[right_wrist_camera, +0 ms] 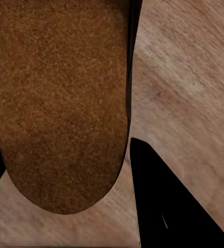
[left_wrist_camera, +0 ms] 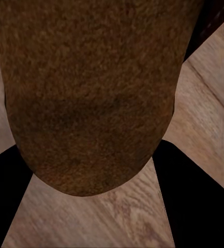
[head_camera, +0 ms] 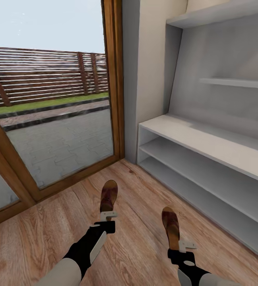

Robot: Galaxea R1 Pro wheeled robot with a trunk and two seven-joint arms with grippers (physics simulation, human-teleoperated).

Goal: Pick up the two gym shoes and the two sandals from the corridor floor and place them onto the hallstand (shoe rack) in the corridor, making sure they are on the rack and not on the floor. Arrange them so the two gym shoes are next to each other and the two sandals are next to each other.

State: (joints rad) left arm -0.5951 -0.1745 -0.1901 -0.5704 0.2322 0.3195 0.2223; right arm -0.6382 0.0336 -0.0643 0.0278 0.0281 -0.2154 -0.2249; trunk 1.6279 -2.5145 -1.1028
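I hold one dark brown sandal in each gripper, heel end in the fingers and toe pointing away. My left gripper [head_camera: 108,216] is shut on the left sandal [head_camera: 109,196] over the corridor floor [head_camera: 41,238]. My right gripper [head_camera: 185,244] is shut on the right sandal [head_camera: 170,223]. Up close, a brown sandal surface [left_wrist_camera: 91,93] sits between black fingers [left_wrist_camera: 194,206], and likewise the other sandal [right_wrist_camera: 60,103] beside a black finger [right_wrist_camera: 168,206]. The white hallstand [head_camera: 208,139] stands to the right, its bench top and two shelves bare. The gym shoes are out of view.
A glass door in a wooden frame [head_camera: 115,79] fills the left and back, with a paved yard and fence outside. A beige wall strip [head_camera: 156,59] separates it from the hallstand. A higher wall shelf [head_camera: 236,82] hangs above the bench top.
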